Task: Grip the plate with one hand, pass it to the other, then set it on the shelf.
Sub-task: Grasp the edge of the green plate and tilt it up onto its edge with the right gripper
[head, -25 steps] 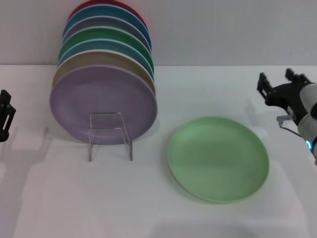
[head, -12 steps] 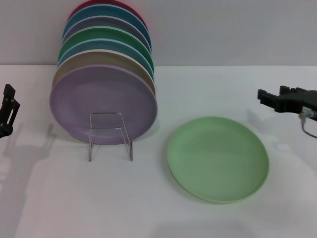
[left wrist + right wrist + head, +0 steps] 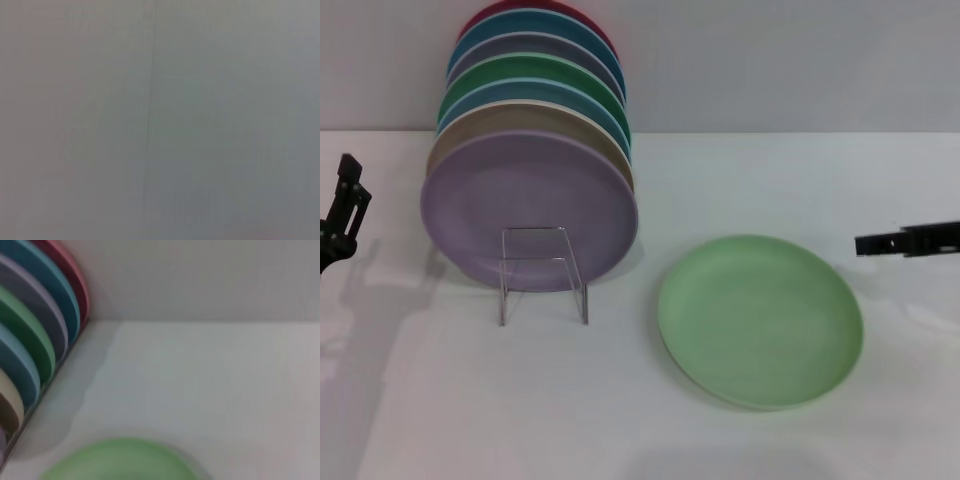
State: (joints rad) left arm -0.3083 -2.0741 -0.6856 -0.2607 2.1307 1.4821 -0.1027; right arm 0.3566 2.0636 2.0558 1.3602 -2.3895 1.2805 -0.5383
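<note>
The pale mint-green plate lies flat on the white table, right of centre. Its far edge also shows in the right wrist view. The clear wire-like shelf stands to its left, in front of a leaning row of plates. My right gripper hovers edge-on at the right border, just right of the plate and apart from it. My left gripper is at the far left border, left of the plate row. The left wrist view shows only a blank grey surface.
Several coloured plates lean upright in a row behind the shelf, with a lilac plate in front and a darker green plate farther back. The row also shows in the right wrist view. A grey wall closes the table's far side.
My right gripper has dropped lower and turned edge-on beside the plate. My left gripper has risen a little at the left border. The plate and shelf have not moved.
</note>
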